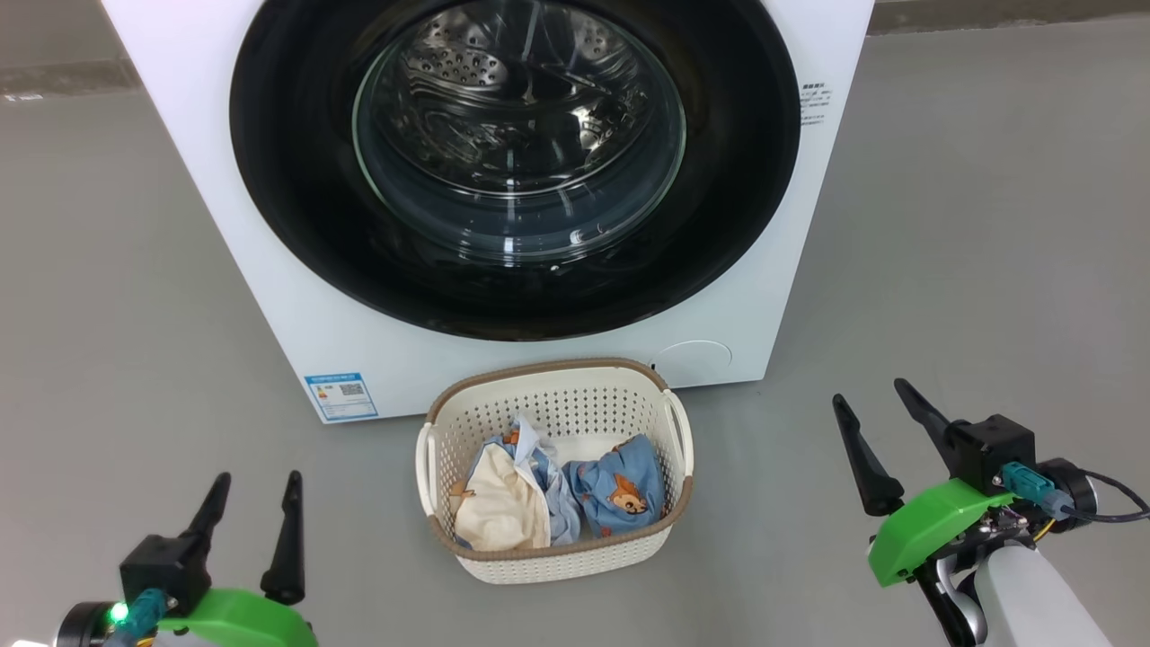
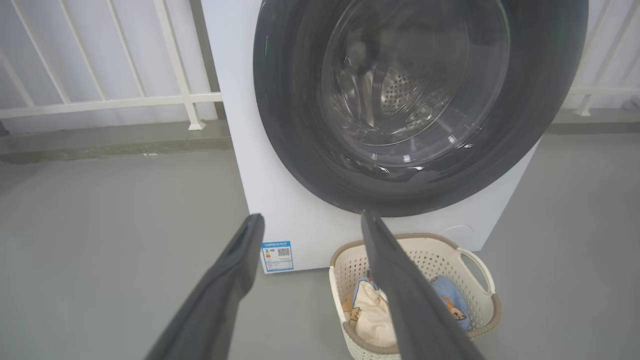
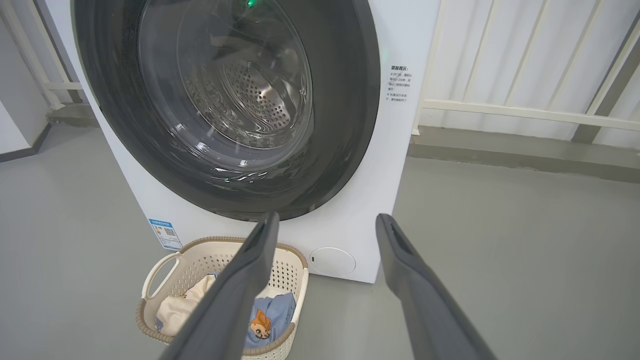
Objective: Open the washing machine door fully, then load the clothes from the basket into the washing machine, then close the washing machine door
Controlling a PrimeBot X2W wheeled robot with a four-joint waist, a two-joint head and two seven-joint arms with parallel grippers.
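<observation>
Two grippers sat low in the head view, each with its dark fingers spread wide and nothing between them. The left gripper (image 1: 257,479) was at about seven o'clock of the frame and the right gripper (image 1: 869,393) at about four o'clock. Both hung over the grey floor (image 1: 108,314), well apart from the other things. The washing machine (image 1: 269,296) stood at twelve o'clock, and the washing machine door (image 1: 287,207) lay shut, flush against its white front. The steel drum (image 1: 467,63) showed through the glass bowl. A blue label (image 1: 340,395) sat at seven o'clock of the door and a round hatch (image 1: 692,359) at five o'clock. The basket (image 1: 557,413) stood on the floor at six o'clock of the door, just in front of the machine and between the two grippers. The clothes (image 1: 620,494) lay inside it, a cream-sided piece toward nine o'clock and a blue piece with an orange animal print toward three o'clock. In the left wrist view that gripper's own right finger crossed in front of the basket, and a white railing (image 2: 100,102) ran behind the machine at ten o'clock. In the right wrist view that gripper's left finger crossed the basket at seven o'clock, and the hatch showed between the two fingers.
</observation>
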